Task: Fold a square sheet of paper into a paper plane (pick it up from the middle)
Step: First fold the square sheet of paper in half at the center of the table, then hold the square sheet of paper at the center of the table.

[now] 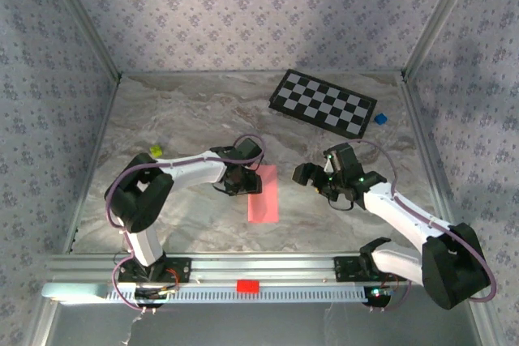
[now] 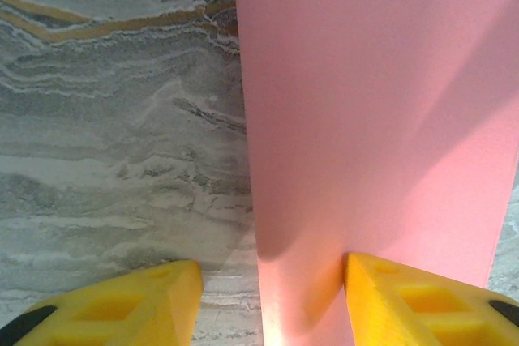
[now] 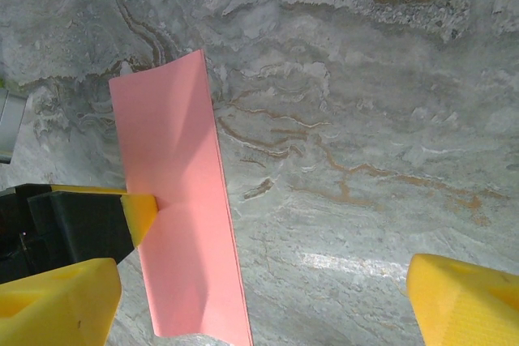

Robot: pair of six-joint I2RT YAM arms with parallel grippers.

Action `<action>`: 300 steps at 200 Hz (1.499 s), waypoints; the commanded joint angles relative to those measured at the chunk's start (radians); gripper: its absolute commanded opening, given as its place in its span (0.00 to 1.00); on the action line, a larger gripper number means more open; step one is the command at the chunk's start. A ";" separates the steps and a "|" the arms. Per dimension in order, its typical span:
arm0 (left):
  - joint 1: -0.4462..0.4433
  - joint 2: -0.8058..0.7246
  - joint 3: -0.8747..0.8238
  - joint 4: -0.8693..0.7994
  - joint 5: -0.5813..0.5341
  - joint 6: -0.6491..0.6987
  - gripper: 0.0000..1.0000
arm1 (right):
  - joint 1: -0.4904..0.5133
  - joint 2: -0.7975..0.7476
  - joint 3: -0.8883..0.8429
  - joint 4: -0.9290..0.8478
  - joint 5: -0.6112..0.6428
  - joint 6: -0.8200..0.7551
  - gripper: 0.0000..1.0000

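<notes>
The square sheet of paper (image 1: 263,194) lies flat on the marble counter (image 1: 186,111), just below the middle of the top view. It is folded into a narrow, plain pink-red rectangle, its long side running up the frame. In the right wrist view it sits left of centre, slightly tilted, with a doubled edge along its right side.

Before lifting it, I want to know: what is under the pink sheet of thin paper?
The pink sheet of thin paper lies on the grey marble-patterned table. Anything else beneath it is covered and cannot be seen.
</notes>
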 commanded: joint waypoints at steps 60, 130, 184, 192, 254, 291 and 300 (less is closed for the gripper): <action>-0.003 0.083 0.008 0.010 -0.020 0.018 0.52 | 0.007 0.008 -0.006 -0.006 0.011 0.008 0.93; -0.008 0.107 0.025 -0.005 -0.029 0.032 0.53 | 0.008 0.005 -0.008 0.002 0.013 0.004 0.93; -0.011 0.119 0.030 -0.011 -0.032 0.040 0.52 | 0.009 0.011 -0.007 0.004 0.010 0.006 0.93; -0.012 0.121 0.030 -0.013 -0.033 0.039 0.52 | 0.010 0.012 -0.005 0.006 0.008 0.004 0.93; -0.014 0.127 0.035 -0.009 -0.030 0.031 0.53 | 0.041 0.068 0.010 0.052 -0.023 -0.017 0.78; -0.013 0.133 0.036 -0.012 -0.034 0.014 0.53 | 0.060 0.103 0.016 0.061 -0.012 -0.016 0.73; -0.012 0.135 0.034 -0.011 -0.032 0.007 0.52 | 0.062 0.111 0.018 0.065 -0.017 -0.015 0.70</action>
